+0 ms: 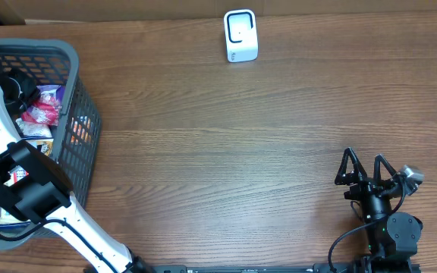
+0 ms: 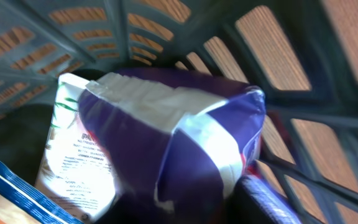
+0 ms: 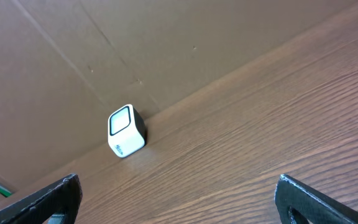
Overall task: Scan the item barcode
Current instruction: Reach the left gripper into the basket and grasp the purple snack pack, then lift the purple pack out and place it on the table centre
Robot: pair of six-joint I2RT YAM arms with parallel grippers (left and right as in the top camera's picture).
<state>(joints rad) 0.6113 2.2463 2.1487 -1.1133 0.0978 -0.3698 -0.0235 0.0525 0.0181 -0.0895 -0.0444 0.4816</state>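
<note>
Pick-up step: the left gripper [image 1: 17,178] reaches over the purple packet [image 2: 185,124] in the basket [image 1: 70,57] at the desk's left edge, but whether its jaws grip cannot be told. The right gripper [image 1: 364,168] idles open. Next, the packet's barcode must be lifted to the far-edge scanner [image 1: 240,36].

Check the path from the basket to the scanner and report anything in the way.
Nothing visible lies on the table between the basket and the white scanner. The only barrier is the basket's own wall: the purple packet lies inside and would need lifting over the rim.
</note>
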